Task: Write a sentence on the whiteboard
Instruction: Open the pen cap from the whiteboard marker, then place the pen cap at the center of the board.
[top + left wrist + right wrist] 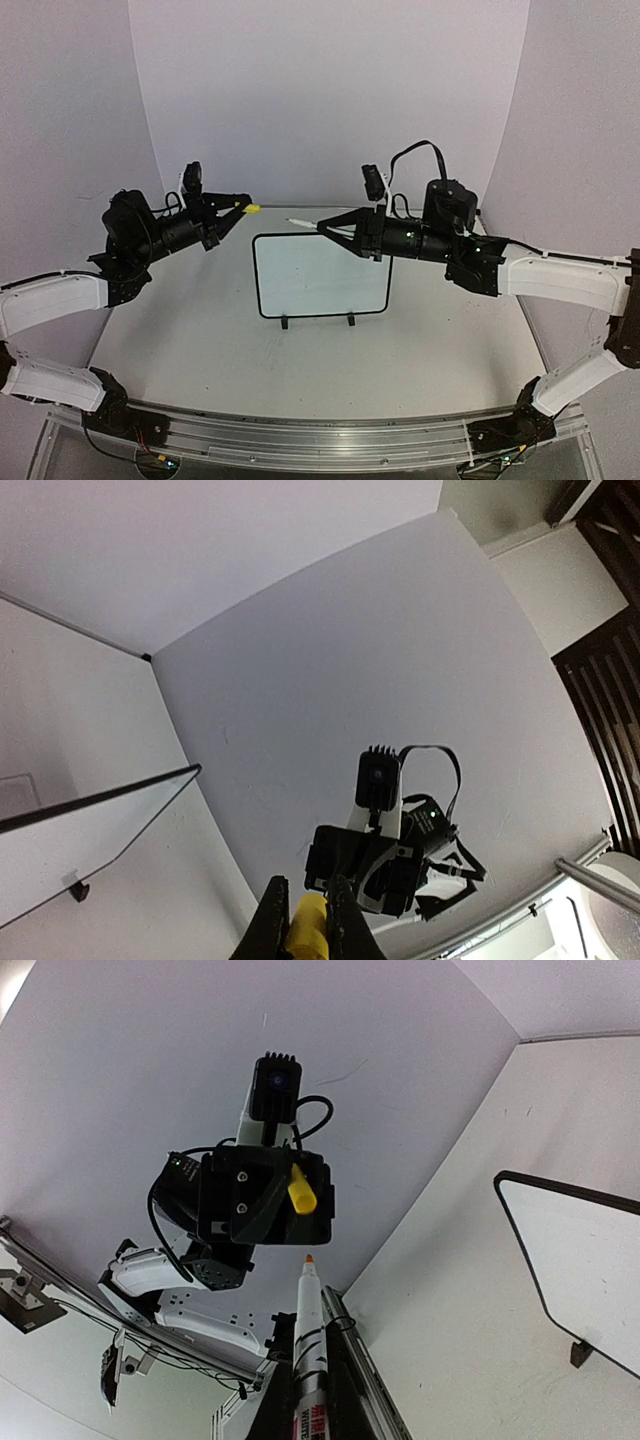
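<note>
The whiteboard stands upright mid-table, black-framed with two small feet at its bottom edge; no writing shows on it. Its corner shows in the left wrist view and the right wrist view. My right gripper is shut on a white marker, uncapped, its tip pointing left above the board's top edge. My left gripper is shut on the yellow marker cap, raised left of the board. The two grippers face each other, apart. The cap also shows in the right wrist view.
The grey table is walled by white panels on three sides. A metal rail runs along the near edge by both arm bases.
</note>
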`<state>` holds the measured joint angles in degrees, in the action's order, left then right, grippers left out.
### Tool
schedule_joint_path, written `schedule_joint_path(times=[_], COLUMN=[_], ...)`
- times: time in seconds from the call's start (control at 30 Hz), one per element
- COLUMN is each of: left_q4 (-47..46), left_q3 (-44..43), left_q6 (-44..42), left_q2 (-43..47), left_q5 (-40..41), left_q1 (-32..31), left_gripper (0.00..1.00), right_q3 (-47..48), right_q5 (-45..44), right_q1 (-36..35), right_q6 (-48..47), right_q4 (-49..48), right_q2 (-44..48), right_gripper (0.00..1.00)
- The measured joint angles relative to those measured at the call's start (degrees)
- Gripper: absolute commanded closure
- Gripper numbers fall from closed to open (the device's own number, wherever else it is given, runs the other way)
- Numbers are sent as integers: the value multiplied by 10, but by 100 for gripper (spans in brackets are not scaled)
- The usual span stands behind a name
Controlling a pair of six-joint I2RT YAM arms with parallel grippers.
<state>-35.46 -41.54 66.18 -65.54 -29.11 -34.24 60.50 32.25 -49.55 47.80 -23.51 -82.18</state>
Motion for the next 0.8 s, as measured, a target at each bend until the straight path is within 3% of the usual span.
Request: schedule_joint_path(times=[0.27, 0.53, 0.63, 0.8], left_q4=[45, 342, 438, 513], left_q3=[0, -5, -5, 2], left_q6=[-18, -132, -167, -200], left_q2=[54, 90, 59, -23], left_q5=[15, 127, 163, 181], left_q1=[28, 52, 53, 53], left_gripper=[100, 100, 100, 100], right_q3=[-4, -4, -4, -4], right_q5=[-13, -52, -66, -75], right_q1=[11, 11, 11, 11], right_q6=[-16, -79, -104, -127], right_q4=[35, 124, 148, 172], right_q2=[48, 97, 115, 123], right_gripper=[100, 100, 100, 100])
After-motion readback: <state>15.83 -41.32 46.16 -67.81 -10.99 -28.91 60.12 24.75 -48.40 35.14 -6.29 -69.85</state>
